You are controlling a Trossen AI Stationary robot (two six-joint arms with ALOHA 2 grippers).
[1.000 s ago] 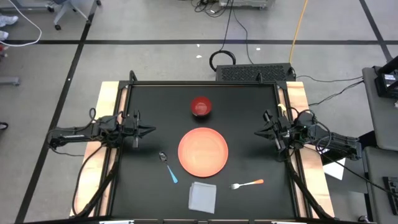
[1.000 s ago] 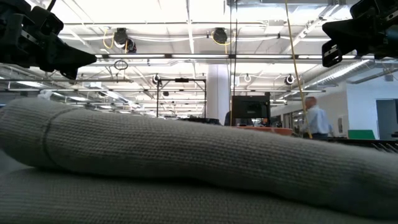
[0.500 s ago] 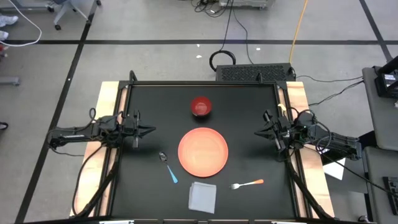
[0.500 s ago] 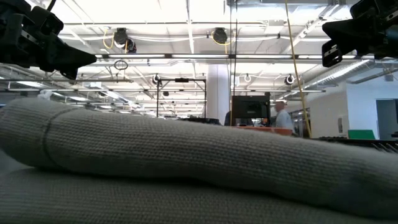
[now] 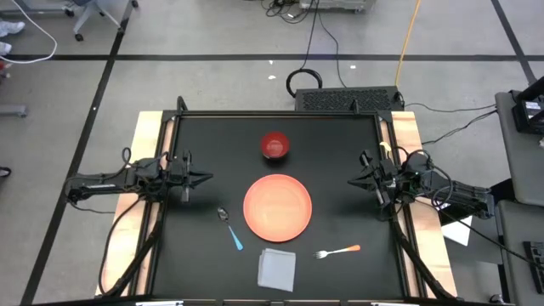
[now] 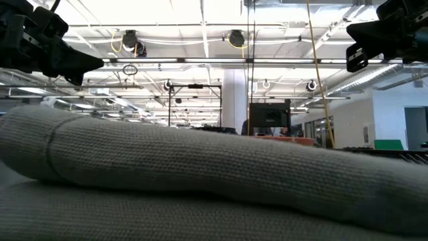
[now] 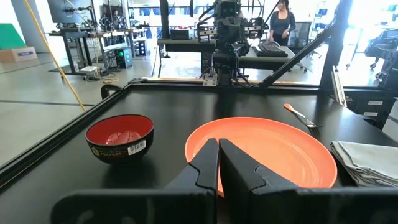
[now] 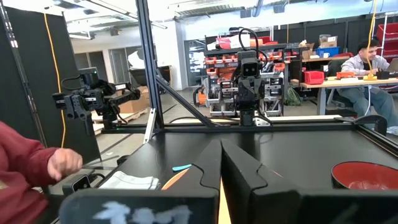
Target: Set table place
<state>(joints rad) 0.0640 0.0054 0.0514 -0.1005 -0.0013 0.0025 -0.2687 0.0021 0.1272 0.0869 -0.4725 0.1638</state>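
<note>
1. Both arms wait at the sides of the table (image 5: 340, 136): the left gripper (image 5: 206, 179) hangs over its left edge and the right gripper (image 5: 353, 180) over its right edge, each clenched on nothing.
2. The round orange plate (image 5: 278, 206) sits mid-table. The red bowl (image 5: 274, 146) lies beyond it, the blue-handled spoon (image 5: 231, 229) to its left, the orange-handled fork (image 5: 338, 251) to its lower right and the folded grey napkin (image 5: 277, 269) below it.
3. No piece is picked yet. I judge the spoon suits the left arm: open the fingers, descend over the handle and pinch across its narrow width.
4. The plate and bowl look smooth and glossy. The napkin is soft woven cloth. The cutlery heads seem to be metal, though they are too small to be sure.
5. The table top is matte black.
</note>
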